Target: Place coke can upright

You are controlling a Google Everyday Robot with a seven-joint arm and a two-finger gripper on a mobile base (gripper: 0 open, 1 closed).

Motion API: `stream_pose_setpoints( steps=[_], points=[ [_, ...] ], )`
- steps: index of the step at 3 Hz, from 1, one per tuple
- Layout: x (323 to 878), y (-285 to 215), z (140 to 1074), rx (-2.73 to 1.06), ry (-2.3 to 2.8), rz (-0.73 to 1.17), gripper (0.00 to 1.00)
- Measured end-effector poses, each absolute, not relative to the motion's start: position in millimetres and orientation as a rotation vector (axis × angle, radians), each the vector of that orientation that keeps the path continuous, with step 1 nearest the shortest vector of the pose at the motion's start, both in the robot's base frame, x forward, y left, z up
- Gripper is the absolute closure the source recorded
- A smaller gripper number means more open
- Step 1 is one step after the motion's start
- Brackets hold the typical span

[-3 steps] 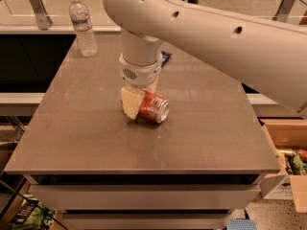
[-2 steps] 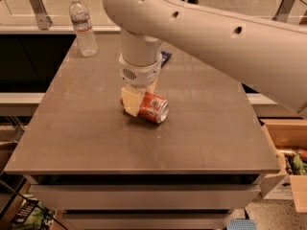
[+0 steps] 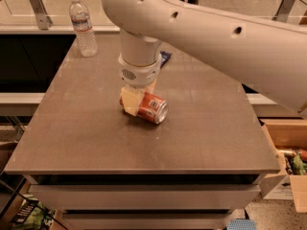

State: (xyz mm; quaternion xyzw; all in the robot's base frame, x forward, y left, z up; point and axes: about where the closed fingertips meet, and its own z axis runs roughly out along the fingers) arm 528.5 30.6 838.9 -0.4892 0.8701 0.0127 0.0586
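The coke can (image 3: 152, 108), red-orange with a silver end, lies on its side near the middle of the brown table (image 3: 96, 138), its silver end facing front right. My gripper (image 3: 135, 100) comes straight down from the big white arm (image 3: 206, 37) onto the can's left end. One cream finger (image 3: 130, 100) shows against the can's near left side; the other is hidden behind the can and wrist. The can rests on the table surface.
A clear plastic water bottle (image 3: 82, 27) stands upright at the table's back left corner. A flat dark-blue snack packet (image 3: 164, 58) lies behind the wrist, mostly hidden. A cardboard box (image 3: 288, 162) with items sits on the floor to the right.
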Motion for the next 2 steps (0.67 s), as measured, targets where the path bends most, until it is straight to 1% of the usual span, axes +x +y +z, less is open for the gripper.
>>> stream_pose_setpoints(
  steps=[2],
  points=[
    [526.7,24.4,845.7,-1.472,2.575,0.062,1.00]
  ],
)
